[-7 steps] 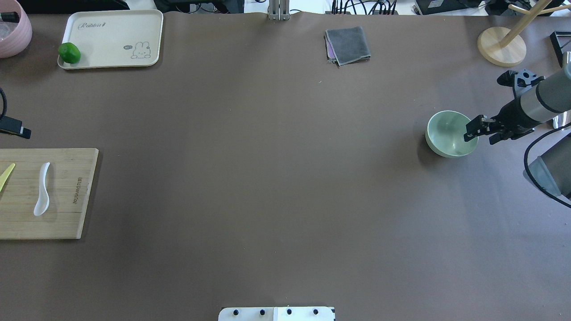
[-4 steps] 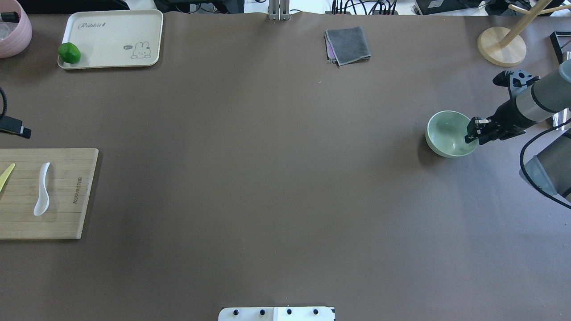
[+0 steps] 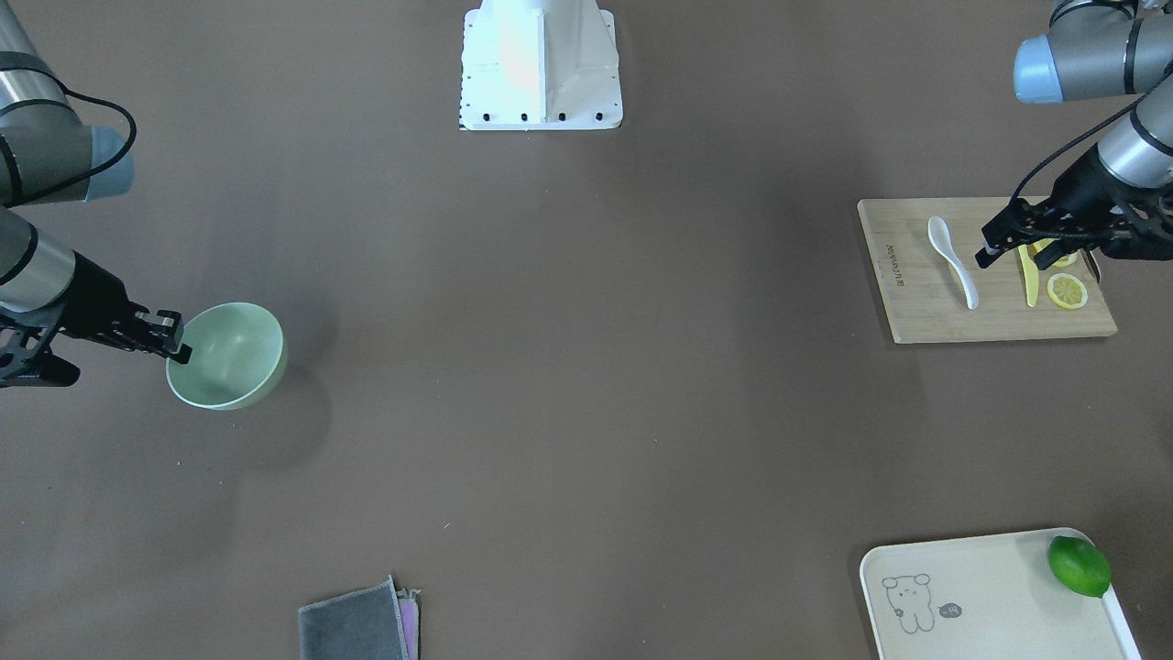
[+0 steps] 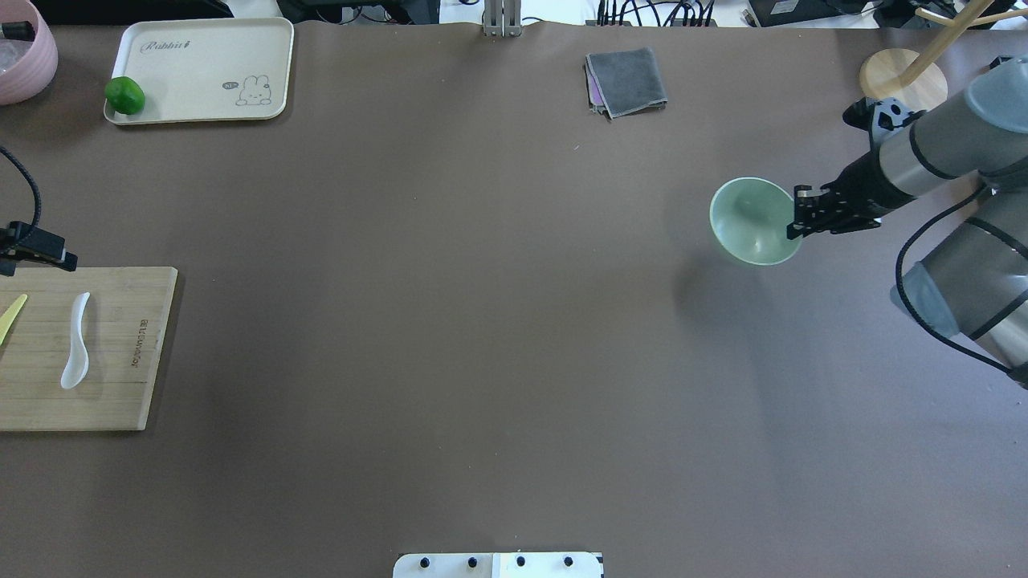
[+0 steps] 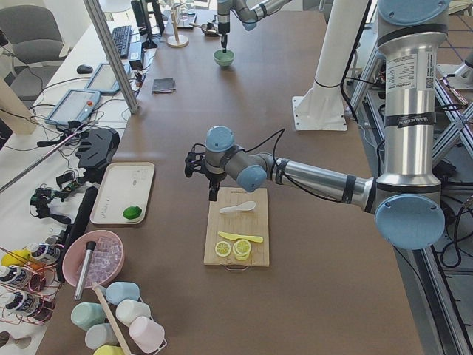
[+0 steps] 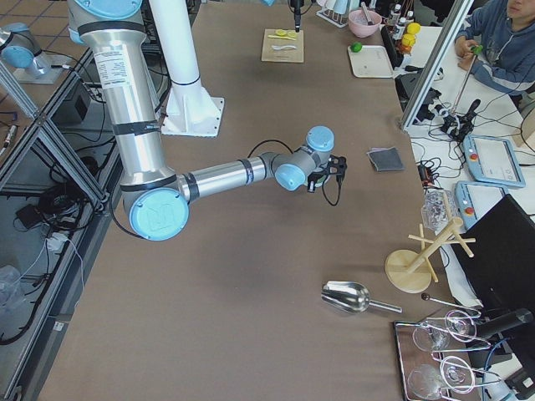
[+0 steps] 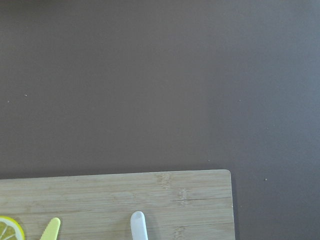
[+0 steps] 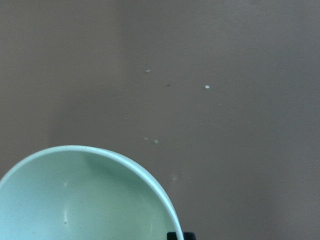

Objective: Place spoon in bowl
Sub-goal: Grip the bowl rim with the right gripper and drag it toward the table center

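The white spoon (image 4: 76,345) lies on a bamboo cutting board (image 4: 120,385) at the table's left; it also shows in the front view (image 3: 953,261), and its handle tip shows in the left wrist view (image 7: 137,225). My left gripper (image 3: 1008,257) hovers open above the board, beside the spoon, and holds nothing. The mint-green bowl (image 4: 751,221) hangs tilted above the table at the right, with its shadow below it. My right gripper (image 4: 797,215) is shut on the bowl's near rim (image 3: 188,357). The bowl (image 8: 85,200) is empty.
A yellow knife (image 3: 1028,275) and lemon slices (image 3: 1068,291) share the board. A cream tray (image 4: 201,68) with a lime (image 4: 124,95) stands at the far left. A grey cloth (image 4: 626,80), a pink bowl (image 4: 24,48) and a wooden stand (image 4: 903,80) are along the far edge.
My right gripper closed on the bowl's rim, then lifted it and carried it left and away from the robot. My left gripper shifted slightly toward the board.
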